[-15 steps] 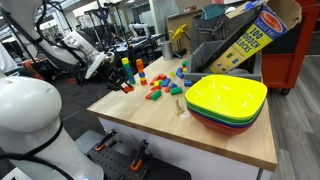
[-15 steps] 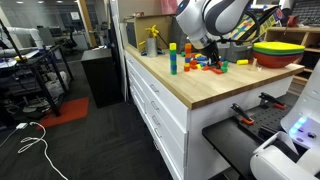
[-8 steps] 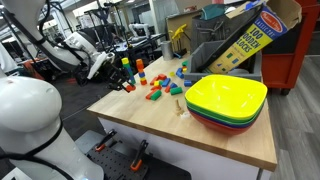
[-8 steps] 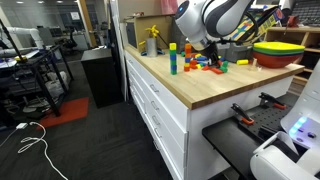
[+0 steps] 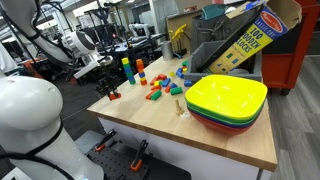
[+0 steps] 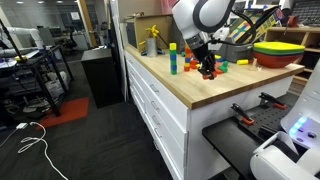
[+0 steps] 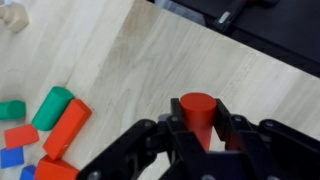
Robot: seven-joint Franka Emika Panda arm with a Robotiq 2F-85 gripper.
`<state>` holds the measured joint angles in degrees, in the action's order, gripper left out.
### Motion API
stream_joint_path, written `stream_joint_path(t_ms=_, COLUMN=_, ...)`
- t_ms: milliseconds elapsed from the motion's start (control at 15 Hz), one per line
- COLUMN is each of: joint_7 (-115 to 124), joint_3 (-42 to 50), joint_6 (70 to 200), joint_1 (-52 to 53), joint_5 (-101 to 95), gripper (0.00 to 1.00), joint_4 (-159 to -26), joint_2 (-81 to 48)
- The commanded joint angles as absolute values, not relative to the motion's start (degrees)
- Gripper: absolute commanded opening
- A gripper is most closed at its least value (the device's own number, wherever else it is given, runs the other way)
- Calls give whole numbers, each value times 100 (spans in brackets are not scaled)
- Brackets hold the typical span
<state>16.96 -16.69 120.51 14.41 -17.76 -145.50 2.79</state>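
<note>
My gripper (image 7: 197,128) is shut on a red cylinder block (image 7: 196,112), gripped between the two black fingers in the wrist view. It hangs just above the wooden tabletop (image 7: 130,60) near the table's edge. In an exterior view the gripper (image 5: 113,93) sits at the table's near-left corner with the red block at its tip. In an exterior view the gripper (image 6: 208,70) is low over the table beside the scattered blocks. A stack of blue and red blocks (image 5: 127,70) stands upright behind it. Loose coloured blocks (image 5: 160,88) lie further in.
Stacked yellow, green and red bowls (image 5: 226,102) sit on the table's right part. A cardboard box of blocks (image 5: 245,38) leans behind them. Red, green and blue blocks (image 7: 45,125) lie at the wrist view's left. The table edge (image 7: 215,35) drops off to a dark floor.
The arm has swung away from the block stack toward the table's near corner, carrying the red cylinder block lower over the wood.
</note>
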Motion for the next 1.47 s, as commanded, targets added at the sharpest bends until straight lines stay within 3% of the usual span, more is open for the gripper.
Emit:
stream_joint_path(t_ms=0, joint_7=1162, joint_3=-1466, joint_6=11991, joint_1=1379, joint_5=-516, gripper=9, joint_4=-14485, joint_2=626)
stream_joint_path(t_ms=733, joint_7=895, joint_3=-610, joint_6=11589, joint_1=846, joint_5=2451, gripper=9, joint_4=-13815, joint_2=395)
stream_joint_path(t_ms=1400, joint_7=2064, joint_3=-302, joint_6=11404, joint_1=382, joint_5=3901, gripper=9, joint_4=-13422, joint_2=-439)
